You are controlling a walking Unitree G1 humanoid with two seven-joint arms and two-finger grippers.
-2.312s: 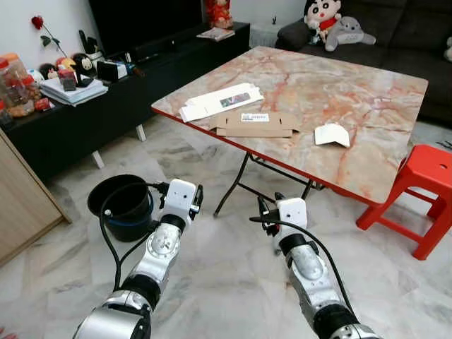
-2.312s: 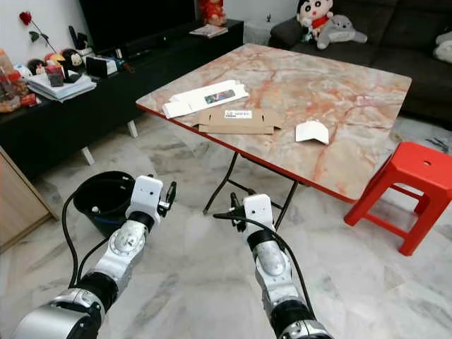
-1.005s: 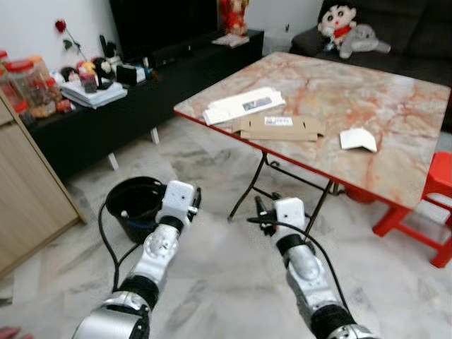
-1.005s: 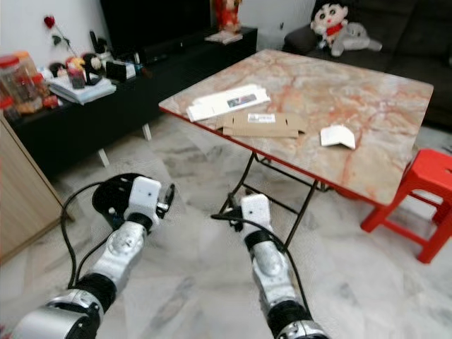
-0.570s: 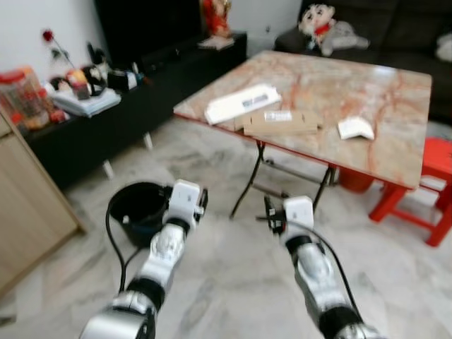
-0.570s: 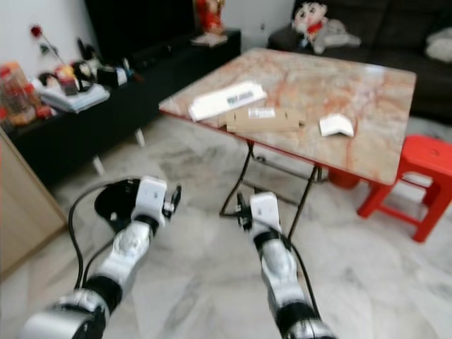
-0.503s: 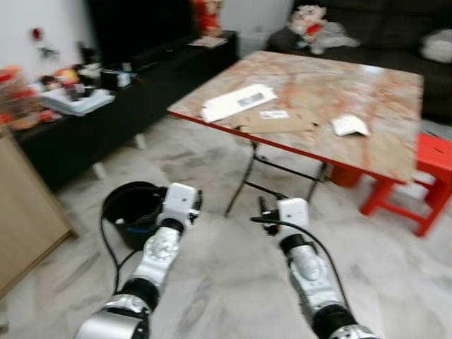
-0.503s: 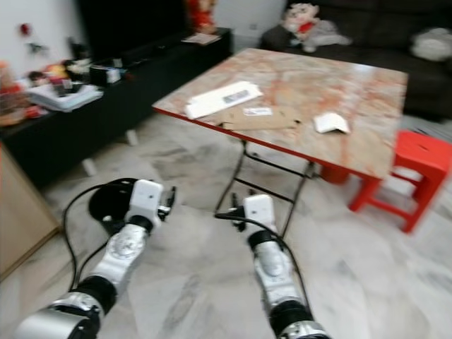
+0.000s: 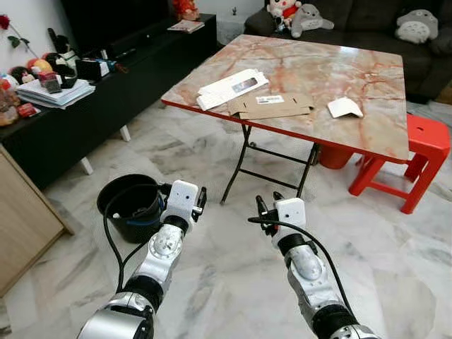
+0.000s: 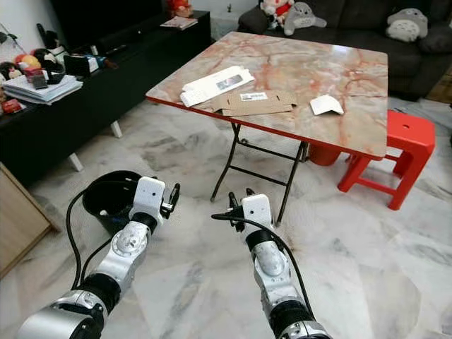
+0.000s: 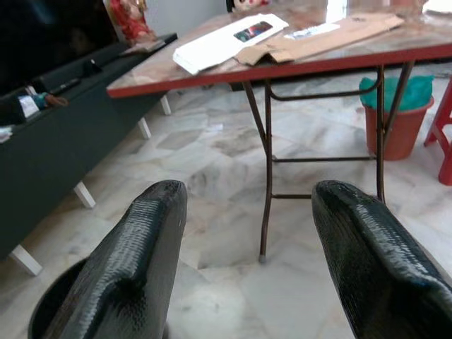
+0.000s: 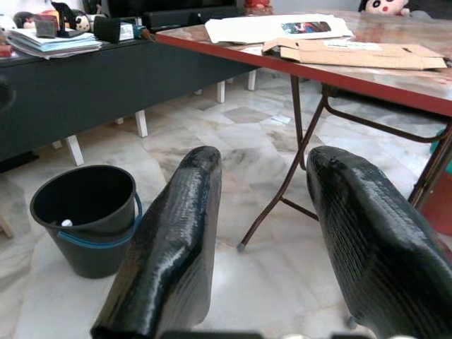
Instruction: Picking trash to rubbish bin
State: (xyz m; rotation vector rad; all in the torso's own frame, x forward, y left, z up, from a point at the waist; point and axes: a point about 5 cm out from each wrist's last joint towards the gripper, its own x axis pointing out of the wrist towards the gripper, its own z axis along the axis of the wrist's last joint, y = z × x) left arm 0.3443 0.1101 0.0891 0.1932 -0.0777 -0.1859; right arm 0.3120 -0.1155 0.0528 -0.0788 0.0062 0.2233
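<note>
Left eye view, arms: both silver arms reach forward at about table-top height over the marble floor [image 9: 226, 282], with nothing in either grasp.
Left end effector [image 9: 200, 201]: held just beside the black bin [image 9: 131, 206], on the side toward the robot's right; in the left wrist view its two black fingers [image 11: 134, 275] stand well apart and empty.
Right end effector [image 9: 266, 206]: held over bare floor in front of the folding legs of the surface, well short of the trash on top; in the right wrist view its fingers [image 12: 173, 261] are spread wide with nothing between them.
Black bin: stands on the floor on the robot's left, upright, with a blue band around it; a small white bit lies inside, seen in the right wrist view.
Surface [image 9: 311, 78]: marble-patterned top with a red edge, ahead of both end effectors and about level with them.
Flattened cardboard box [image 9: 272, 106]: lies near the close edge of the surface, well apart from both end effectors.
White flat carton [image 9: 232, 87]: just beside the cardboard, toward the robot's left, touching or overlapping it.
Folded white paper [image 9: 343, 107]: lies alone, further right on the surface.
Red stool [image 9: 417, 152]: on the floor at the right of the surface.
Black TV cabinet [image 9: 85, 106]: along the left wall.
Dark sofa [image 9: 367, 35]: behind the surface, with soft toys on it.
</note>
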